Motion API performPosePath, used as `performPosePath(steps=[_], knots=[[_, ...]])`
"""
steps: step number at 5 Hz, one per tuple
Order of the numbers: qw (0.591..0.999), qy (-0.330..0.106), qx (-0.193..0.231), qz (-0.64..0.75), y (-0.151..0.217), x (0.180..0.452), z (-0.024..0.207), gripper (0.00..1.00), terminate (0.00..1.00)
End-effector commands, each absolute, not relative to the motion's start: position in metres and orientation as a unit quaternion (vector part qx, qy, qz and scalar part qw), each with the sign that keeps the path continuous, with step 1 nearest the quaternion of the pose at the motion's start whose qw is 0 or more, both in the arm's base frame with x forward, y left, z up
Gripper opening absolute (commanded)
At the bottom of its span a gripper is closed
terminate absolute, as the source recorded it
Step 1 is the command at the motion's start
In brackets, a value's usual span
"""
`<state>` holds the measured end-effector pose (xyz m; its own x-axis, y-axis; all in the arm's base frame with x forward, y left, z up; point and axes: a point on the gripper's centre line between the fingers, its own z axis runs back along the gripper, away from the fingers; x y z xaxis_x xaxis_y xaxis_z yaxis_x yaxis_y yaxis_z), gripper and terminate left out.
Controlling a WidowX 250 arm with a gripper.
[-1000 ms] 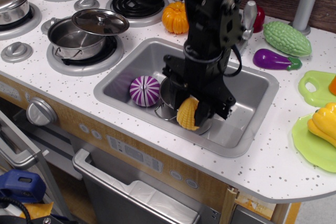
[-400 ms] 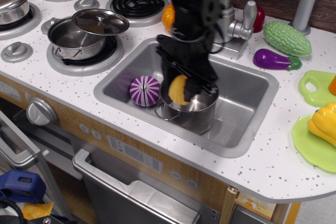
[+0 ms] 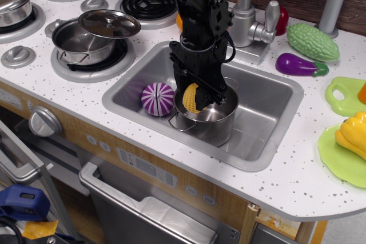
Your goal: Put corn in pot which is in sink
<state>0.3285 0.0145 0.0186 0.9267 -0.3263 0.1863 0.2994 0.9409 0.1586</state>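
Note:
The yellow corn (image 3: 193, 98) is held in my black gripper (image 3: 196, 98), which is shut on it. The corn hangs at the left rim of the small steel pot (image 3: 211, 122), partly over its opening. The pot stands in the grey sink (image 3: 260, 135) with one wire handle toward the front left. My arm comes down from the back and hides the pot's far rim.
A purple-and-white striped ball (image 3: 157, 99) lies in the sink left of the pot. A faucet (image 3: 250, 21) stands behind the sink. A lidded steel pot (image 3: 91, 37) sits on the stove at left. An eggplant (image 3: 300, 64), a green gourd (image 3: 312, 42) and a yellow pepper (image 3: 353, 134) lie at right.
My gripper has carried the corn from the pot's front right, back and left, to the pot's left rim. The pot, hidden before, now shows for the most part.

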Motion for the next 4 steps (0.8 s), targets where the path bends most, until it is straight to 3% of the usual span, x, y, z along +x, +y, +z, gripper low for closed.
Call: performPosePath(steps=[1, 2, 3, 4], knots=[[0.974, -0.139, 0.07, -0.165, 0.0179, 0.3422, 0.0257, 0.0, 0.0], [0.974, -0.139, 0.07, -0.165, 0.0179, 0.3422, 0.0257, 1.0, 0.0], [0.974, -0.139, 0.07, -0.165, 0.0179, 0.3422, 0.0257, 1.0, 0.0], [0.974, -0.139, 0.07, -0.165, 0.0179, 0.3422, 0.0257, 1.0, 1.0]])
